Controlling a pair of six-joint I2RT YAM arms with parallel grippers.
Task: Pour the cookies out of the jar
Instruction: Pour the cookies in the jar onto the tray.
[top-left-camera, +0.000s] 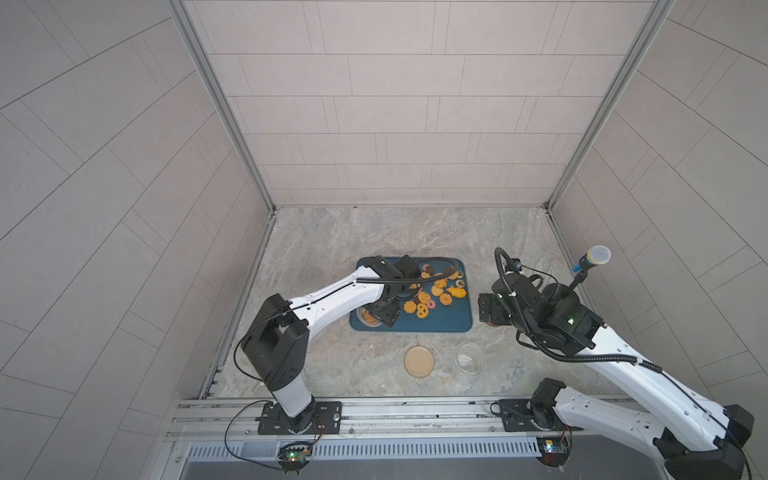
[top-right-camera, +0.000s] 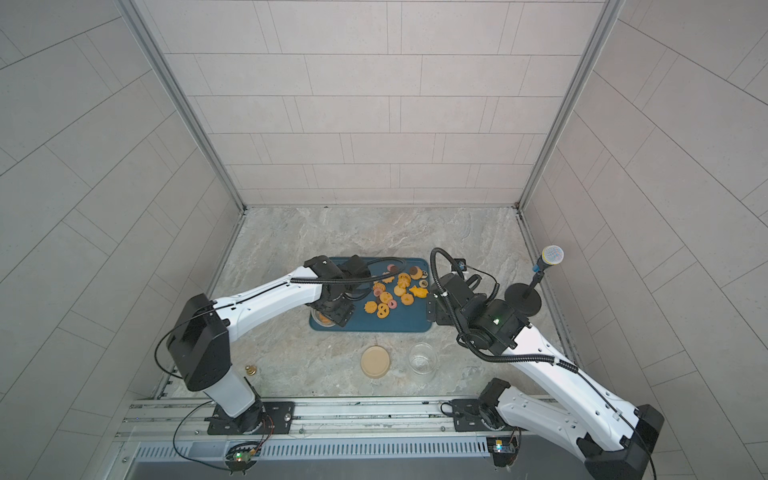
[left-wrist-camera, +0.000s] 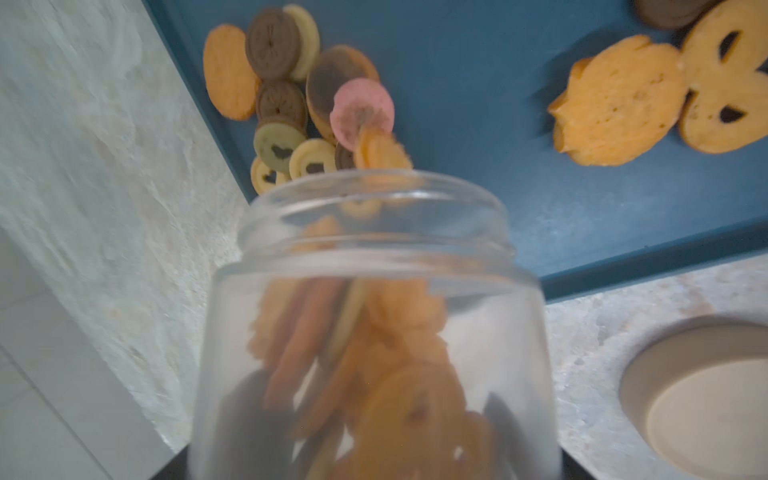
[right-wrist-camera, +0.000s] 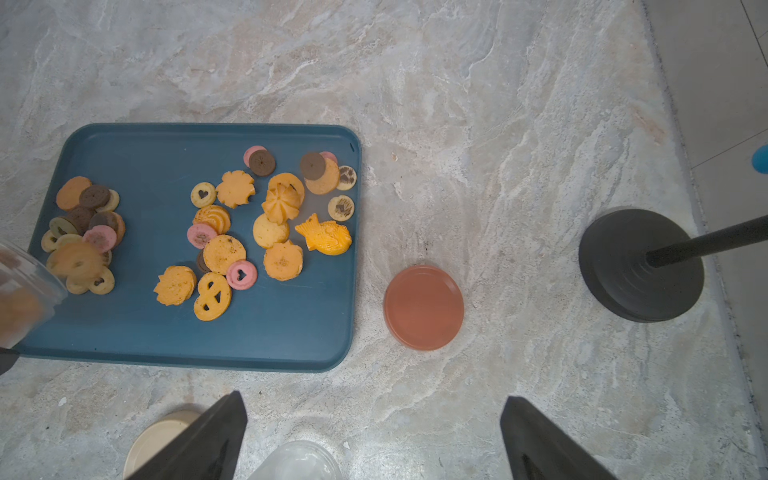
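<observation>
Tilting over the blue tray (top-left-camera: 449, 324) in both top views, the glass jar (top-left-camera: 366, 317) sits clamped in the left gripper (top-left-camera: 386, 313). Left wrist: its mouth faces a heap of cookies (left-wrist-camera: 316, 104) on the tray. Right wrist: the right gripper (right-wrist-camera: 372, 399) stands wide apart above the marble table (right-wrist-camera: 519, 124), with more cookies scattered across the tray.

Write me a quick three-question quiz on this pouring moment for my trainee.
1. True or false: the jar tilted in the left hand is already empty.
2. Where do the poured cookies lie? A) white bowl B) blue tray C) wooden board
3. Fill in: the right hand is ___ and holds nothing.
Key: 1 false, cookies show inside the glass; 2 B; 3 open.
</observation>
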